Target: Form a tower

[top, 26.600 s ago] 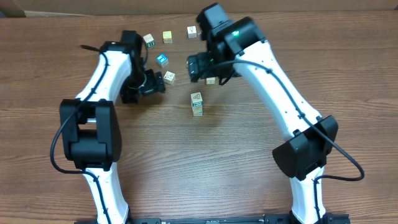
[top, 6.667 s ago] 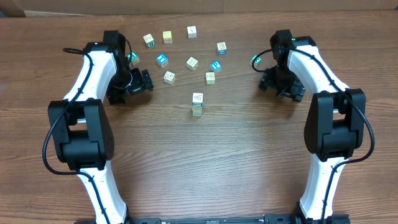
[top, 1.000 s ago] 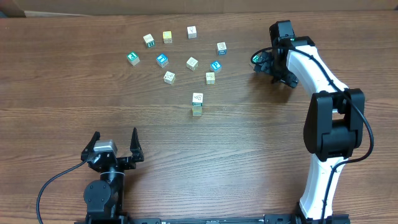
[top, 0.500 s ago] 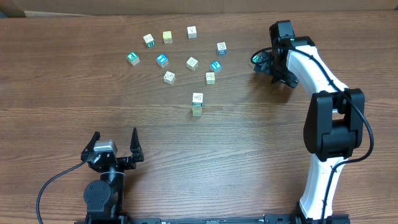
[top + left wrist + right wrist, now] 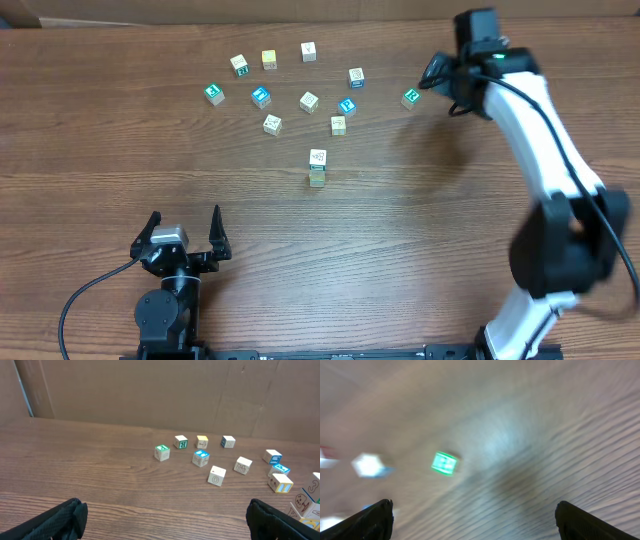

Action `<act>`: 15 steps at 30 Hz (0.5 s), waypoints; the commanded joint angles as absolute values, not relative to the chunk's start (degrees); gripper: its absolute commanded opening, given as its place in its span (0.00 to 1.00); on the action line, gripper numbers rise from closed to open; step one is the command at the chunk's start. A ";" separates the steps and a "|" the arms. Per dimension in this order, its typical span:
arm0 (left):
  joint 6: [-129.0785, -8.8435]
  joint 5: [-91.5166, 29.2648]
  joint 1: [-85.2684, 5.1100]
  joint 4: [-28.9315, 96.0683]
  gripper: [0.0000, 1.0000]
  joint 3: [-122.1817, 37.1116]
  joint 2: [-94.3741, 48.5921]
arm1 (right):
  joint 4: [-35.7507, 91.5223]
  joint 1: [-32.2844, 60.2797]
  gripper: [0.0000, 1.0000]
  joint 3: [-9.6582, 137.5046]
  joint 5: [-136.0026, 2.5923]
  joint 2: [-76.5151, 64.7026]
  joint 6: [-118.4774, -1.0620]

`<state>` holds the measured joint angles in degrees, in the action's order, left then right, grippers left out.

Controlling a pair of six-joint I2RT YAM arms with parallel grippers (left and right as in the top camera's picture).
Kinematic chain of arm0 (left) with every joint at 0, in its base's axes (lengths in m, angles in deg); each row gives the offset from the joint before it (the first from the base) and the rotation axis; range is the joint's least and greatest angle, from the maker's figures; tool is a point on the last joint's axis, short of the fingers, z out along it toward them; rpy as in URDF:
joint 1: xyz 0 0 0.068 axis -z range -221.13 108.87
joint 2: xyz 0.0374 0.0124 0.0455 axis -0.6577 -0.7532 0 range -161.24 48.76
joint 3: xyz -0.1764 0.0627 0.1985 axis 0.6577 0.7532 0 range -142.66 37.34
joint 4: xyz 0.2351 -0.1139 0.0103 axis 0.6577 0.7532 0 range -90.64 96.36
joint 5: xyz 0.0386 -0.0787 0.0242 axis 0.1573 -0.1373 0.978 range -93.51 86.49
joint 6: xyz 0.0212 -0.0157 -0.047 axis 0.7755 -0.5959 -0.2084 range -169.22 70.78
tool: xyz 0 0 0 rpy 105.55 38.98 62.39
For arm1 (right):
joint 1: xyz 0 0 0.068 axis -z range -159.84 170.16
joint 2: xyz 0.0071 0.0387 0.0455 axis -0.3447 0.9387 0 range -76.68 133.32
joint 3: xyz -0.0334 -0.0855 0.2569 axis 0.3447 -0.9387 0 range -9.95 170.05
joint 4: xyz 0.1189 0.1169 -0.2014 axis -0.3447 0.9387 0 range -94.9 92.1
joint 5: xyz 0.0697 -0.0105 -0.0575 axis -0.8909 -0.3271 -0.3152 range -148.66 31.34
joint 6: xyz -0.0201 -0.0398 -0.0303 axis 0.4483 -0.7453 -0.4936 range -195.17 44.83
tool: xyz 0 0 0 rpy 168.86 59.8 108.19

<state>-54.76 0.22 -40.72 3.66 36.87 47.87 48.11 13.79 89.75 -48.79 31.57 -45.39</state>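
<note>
The tower [image 5: 317, 167] is only 2 cubes high, standing mid-tabletop [image 5: 300, 260] on the robot's side of the scattered loose cubes [image 5: 309, 101]. A green-faced cube [image 5: 410, 97] sits just beside the right hand [image 5: 440, 84], which is spread wide and empty. The left hand [image 5: 184, 220] sits at the near edge, also wide open, holding nothing.

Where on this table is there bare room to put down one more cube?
The wide bare table on the robot's side of the tower, between the left arm and the right arm, is free. So is the stretch left of the leftmost cube. Behind the tower, the loose cubes are crowded.
</note>
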 commanded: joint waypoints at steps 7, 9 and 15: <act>-53.50 0.50 -40.35 3.55 1.00 37.07 48.55 | 48.97 13.37 1.00 88.96 -44.79 17.45 -45.30; -53.50 0.50 -40.35 3.53 1.00 37.07 48.55 | 49.64 13.37 1.00 86.53 -44.14 15.35 -46.28; -53.50 0.50 -40.35 3.53 1.00 37.07 48.55 | 43.02 13.37 1.00 69.44 -50.04 7.66 -60.58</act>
